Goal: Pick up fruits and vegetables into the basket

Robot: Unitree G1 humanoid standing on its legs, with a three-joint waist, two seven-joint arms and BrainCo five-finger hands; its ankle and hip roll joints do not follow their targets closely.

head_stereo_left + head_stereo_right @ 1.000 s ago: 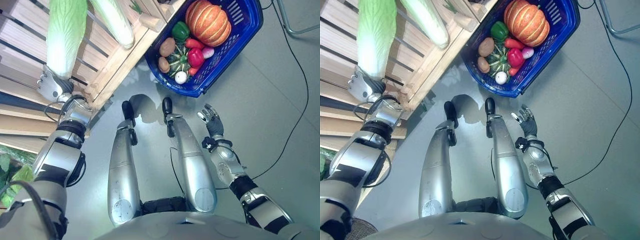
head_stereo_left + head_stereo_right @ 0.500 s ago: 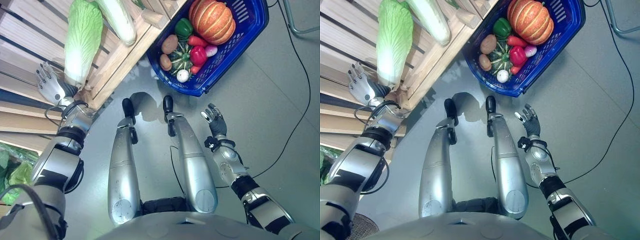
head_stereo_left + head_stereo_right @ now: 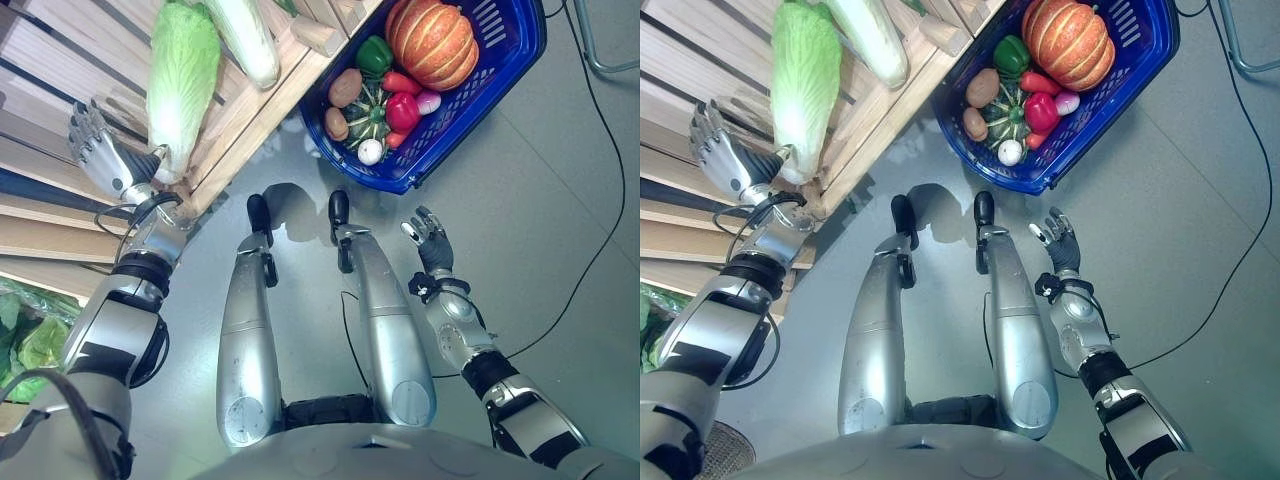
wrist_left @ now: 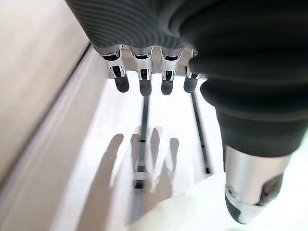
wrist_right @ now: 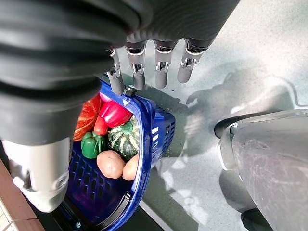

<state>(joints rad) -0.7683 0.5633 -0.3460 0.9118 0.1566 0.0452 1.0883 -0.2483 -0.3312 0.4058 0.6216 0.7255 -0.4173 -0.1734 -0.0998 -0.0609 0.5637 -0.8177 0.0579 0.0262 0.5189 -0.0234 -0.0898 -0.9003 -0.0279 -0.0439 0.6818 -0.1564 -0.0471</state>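
Head stereo pair looks steeply down, sharing crate (image 3: 240, 120) and basket (image 3: 500, 70). Left wrist camera close over crate slats; right wrist camera faces the basket.

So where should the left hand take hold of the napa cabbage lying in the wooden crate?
Probably around the pale stem end of the napa cabbage, which points at the left hand. It lies lengthwise along the wooden crate, and the open hand sits just beside that end, so closing in from that side looks simplest.
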